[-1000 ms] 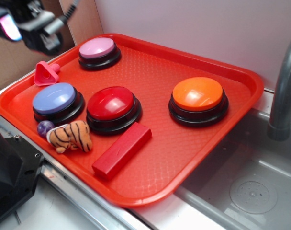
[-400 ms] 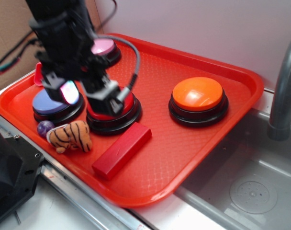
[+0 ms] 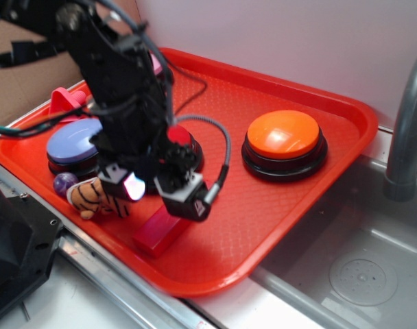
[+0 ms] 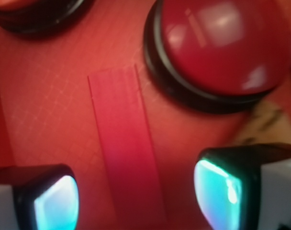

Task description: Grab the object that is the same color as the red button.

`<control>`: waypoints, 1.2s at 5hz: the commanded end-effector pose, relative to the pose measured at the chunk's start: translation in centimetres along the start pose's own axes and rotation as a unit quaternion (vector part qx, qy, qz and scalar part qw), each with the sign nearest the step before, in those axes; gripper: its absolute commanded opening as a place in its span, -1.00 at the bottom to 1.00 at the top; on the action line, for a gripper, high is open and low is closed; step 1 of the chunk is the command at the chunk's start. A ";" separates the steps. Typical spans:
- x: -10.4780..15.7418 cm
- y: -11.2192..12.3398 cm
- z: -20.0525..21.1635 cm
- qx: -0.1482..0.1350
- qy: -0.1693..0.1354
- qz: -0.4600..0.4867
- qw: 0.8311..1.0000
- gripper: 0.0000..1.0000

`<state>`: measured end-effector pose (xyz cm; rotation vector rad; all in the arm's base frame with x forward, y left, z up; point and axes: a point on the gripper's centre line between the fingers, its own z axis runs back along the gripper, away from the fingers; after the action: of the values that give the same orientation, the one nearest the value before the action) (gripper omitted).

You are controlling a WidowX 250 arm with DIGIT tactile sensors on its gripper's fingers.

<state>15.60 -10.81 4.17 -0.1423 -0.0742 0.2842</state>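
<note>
The glossy red block (image 3: 156,233) lies on the red tray (image 3: 277,226) near its front edge; the arm covers its far half. In the wrist view the block (image 4: 124,143) runs lengthwise between my two fingers, with a gap on each side. My gripper (image 3: 153,193) is open and hovers just above the block, its fingertips (image 4: 57,203) straddling it. The dark-red dome button (image 4: 222,43) with its black base sits right beside the block; in the exterior view the button (image 3: 181,140) is mostly hidden behind the arm.
An orange dome button (image 3: 284,136), a blue-purple dome button (image 3: 71,140), a pink funnel toy (image 3: 64,99), a tiger plush (image 3: 92,195) and a purple ball (image 3: 63,183) sit on the tray. A grey sink (image 3: 359,267) and faucet (image 3: 404,137) are at right.
The arm has swung from the far left corner down over the tray, across the red button, and now sits low over the red block with its fingers straddling it.
</note>
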 end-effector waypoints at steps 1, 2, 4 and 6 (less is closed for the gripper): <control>0.2 -0.7 -1.7 -0.027 -0.021 -0.002 0.999 1.00; 0.0 -0.8 -1.6 -0.030 -0.022 0.009 0.999 -1.00; 1.7 -0.6 -0.5 -0.017 -0.018 -0.025 0.999 -1.00; 5.7 2.2 6.0 -0.004 0.004 -0.099 0.995 -1.00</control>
<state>18.68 -6.19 8.56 -0.1285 -0.0299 0.0985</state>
